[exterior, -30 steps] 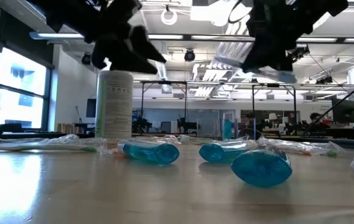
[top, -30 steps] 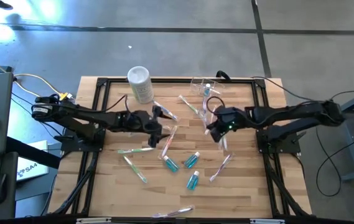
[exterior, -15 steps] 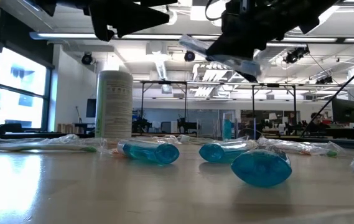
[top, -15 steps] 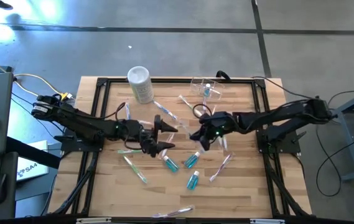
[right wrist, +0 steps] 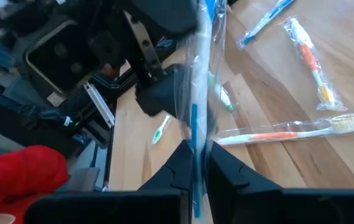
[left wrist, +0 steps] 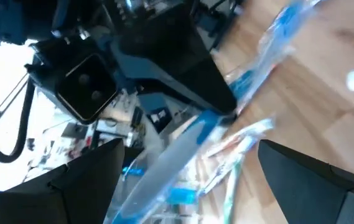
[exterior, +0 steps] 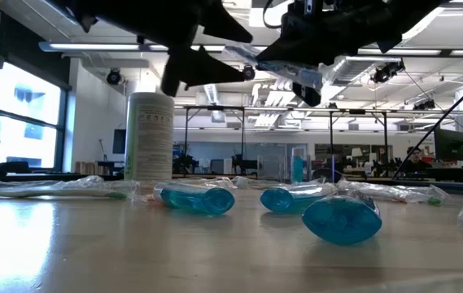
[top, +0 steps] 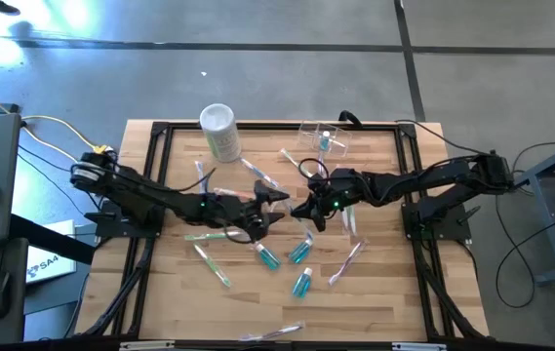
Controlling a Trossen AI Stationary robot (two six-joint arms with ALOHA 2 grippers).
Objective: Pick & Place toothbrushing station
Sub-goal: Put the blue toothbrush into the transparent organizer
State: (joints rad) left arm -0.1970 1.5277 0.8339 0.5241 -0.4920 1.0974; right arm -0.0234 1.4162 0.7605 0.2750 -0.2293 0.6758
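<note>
Both arms meet over the middle of the wooden bench, raised clear of its surface. The right hand has its fingers pinched tight on a wrapped toothbrush in a clear sleeve with a blue handle; in the right wrist view the sleeve runs straight up from between the closed fingers. The left hand faces it from the left with its fingers spread as wide as they go, holding nothing; in the left wrist view the wrapped brush lies in the gap between the two dark fingers, not touched by either.

The toothbrushing station, a clear thin-walled box, stands at the far edge of the bench, right of centre, well apart from both hands, with a small blue item inside it. A whitish cylindrical container stands at the far left; in the low view it carries lines of print too small to read. Small bottles of blue liquid lie on their sides near the middle, and several more wrapped toothbrushes are scattered around them.

A white sheet beside the bench on the left bears dark letters that cannot be made out fully.
</note>
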